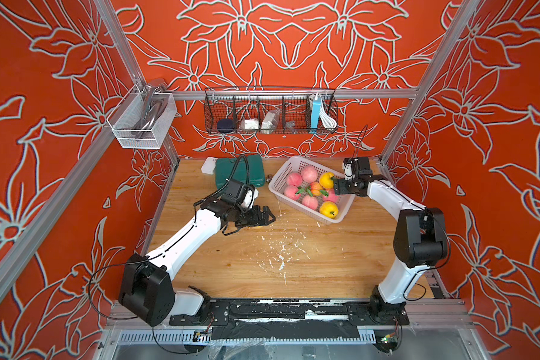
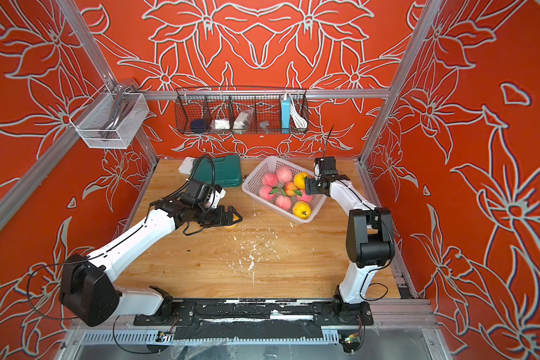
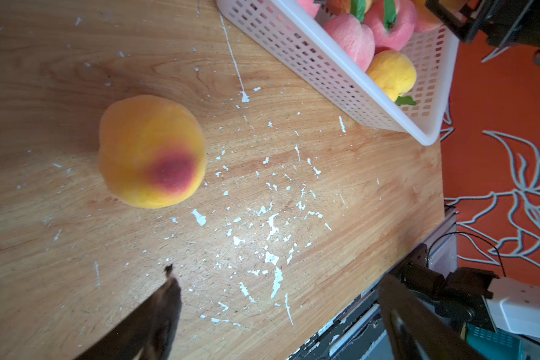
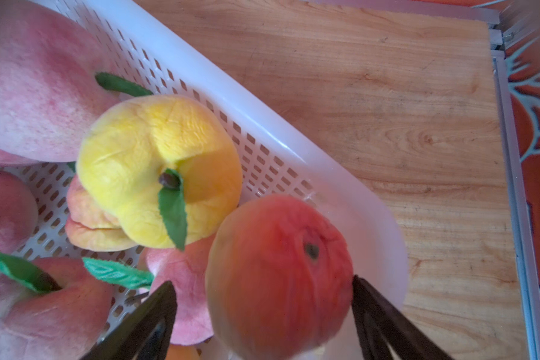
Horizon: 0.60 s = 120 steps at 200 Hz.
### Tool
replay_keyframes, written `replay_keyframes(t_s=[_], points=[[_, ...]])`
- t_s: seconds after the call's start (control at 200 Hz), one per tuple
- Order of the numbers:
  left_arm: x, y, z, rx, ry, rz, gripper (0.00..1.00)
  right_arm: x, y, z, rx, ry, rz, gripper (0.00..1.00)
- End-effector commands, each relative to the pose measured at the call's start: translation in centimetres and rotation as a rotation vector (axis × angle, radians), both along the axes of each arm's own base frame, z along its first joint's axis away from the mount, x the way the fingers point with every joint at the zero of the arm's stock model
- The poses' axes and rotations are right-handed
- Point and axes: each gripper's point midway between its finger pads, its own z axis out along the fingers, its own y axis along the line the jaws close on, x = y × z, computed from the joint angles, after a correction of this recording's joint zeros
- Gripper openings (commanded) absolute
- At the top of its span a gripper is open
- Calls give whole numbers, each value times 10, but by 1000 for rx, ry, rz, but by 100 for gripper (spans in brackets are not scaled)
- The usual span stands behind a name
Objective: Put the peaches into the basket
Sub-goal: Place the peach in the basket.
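While the left hand point(image 3: 276, 276) is hovering spread by a yellow-orange peach point(image 3: 152, 151), the right hand point(image 4: 261, 280) is standing spread around a red peach point(image 4: 278, 265) over the basket point(image 4: 293, 152).

Left hand point(image 1: 267, 215) over counter point(image 1: 293, 258), loose peach point(image 3: 152, 151) on counter right below it. Basket point(image 1: 279, 179) further ahead of that hand, apart from loose peach. Right hand point(image 4: 262, 283) over basket's side wall, one peach point(image 4: 278, 274) between its jaws, remaining peaches point(image 1: 310, 202) in basket ahead of it.
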Motion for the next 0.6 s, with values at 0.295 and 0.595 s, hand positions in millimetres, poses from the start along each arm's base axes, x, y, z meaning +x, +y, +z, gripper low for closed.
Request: replay_keyframes(t_s=[0.295, 0.595], points=[[9, 19, -17, 120, 19, 40, 93, -30, 2, 38, 51, -39, 14, 93], [31, 24, -9, 224, 18, 24, 94, -71, 34, 56, 164, -58, 90, 92]])
